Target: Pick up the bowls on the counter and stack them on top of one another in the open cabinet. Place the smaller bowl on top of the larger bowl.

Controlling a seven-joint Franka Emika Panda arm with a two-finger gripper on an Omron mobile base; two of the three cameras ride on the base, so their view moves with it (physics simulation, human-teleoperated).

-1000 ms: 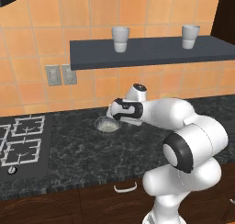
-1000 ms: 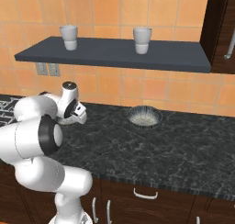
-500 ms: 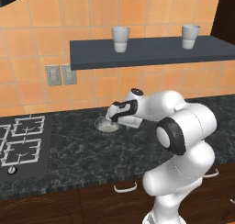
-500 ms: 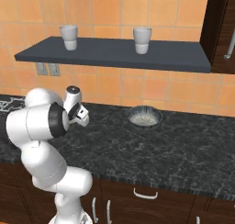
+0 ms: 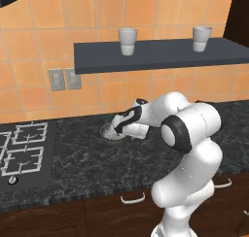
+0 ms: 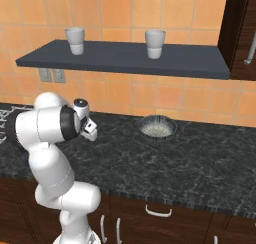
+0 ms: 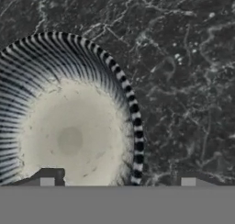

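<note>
The smaller bowl, grey-rimmed with a pale inside, sits on the black counter below the shelf's left end. My gripper is down at its right side and open. In the hand view the smaller bowl is close up, its striped rim running between my fingertips: the left tip is over the pale inside and the right tip over bare counter. The larger bowl, dark with a fine mesh pattern, rests on the counter further right. The open cabinet is a slate-grey shelf board on the wall above.
Two pale cups stand on the shelf, with bare board between them. A hob with white grates lies at the counter's left end. Two wall sockets sit under the shelf. A dark tall cupboard borders the right side.
The hand has dropped from above the smaller bowl down to its rim, and the elbow has swung over. The jaws have begun to narrow slightly. Neither bowl has moved.
</note>
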